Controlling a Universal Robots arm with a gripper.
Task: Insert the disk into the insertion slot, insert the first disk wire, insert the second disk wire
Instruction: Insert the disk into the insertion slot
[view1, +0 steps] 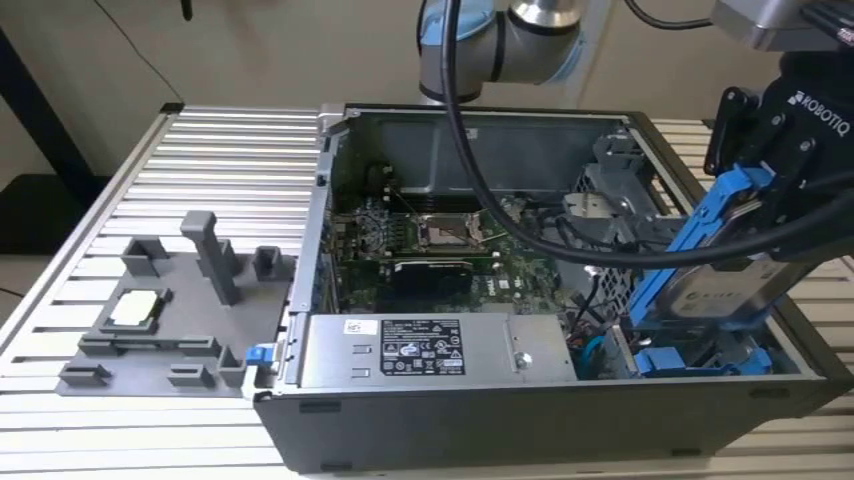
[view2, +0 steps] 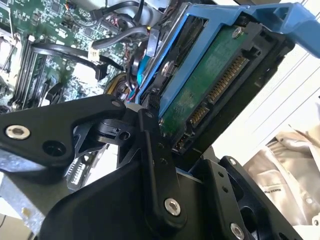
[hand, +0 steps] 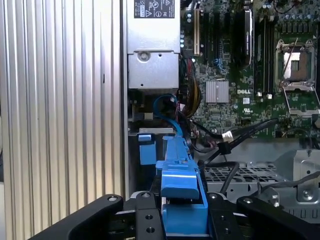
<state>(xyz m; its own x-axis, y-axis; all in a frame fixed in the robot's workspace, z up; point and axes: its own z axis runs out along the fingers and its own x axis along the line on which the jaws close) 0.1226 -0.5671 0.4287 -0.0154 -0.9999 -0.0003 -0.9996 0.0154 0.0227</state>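
At the exterior view's right, the black end effector (view1: 755, 196) is clamped on the disk (view1: 722, 292). In the first wrist view a black finger (hand: 145, 214) sits on each side of the disk's blue frame and squeezes it. The disk is tilted, with its top end up at the end effector. Its low end is down in the near right corner of the open computer case (view1: 534, 430). There it is right at the insertion slot (view1: 603, 283), the dark metal box with little holes in its wall. I cannot tell how far in it has gone. In the second wrist view the disk's green underside faces the camera. Black cables (view1: 534, 230) cross over the green board (view1: 441, 250) in the middle of the case. A silver box (view1: 414, 350) with a sticker sits at the front. The case stands on a ribbed metal table (view1: 227, 150), with a grey holder tray (view1: 160, 320) at the exterior view's left
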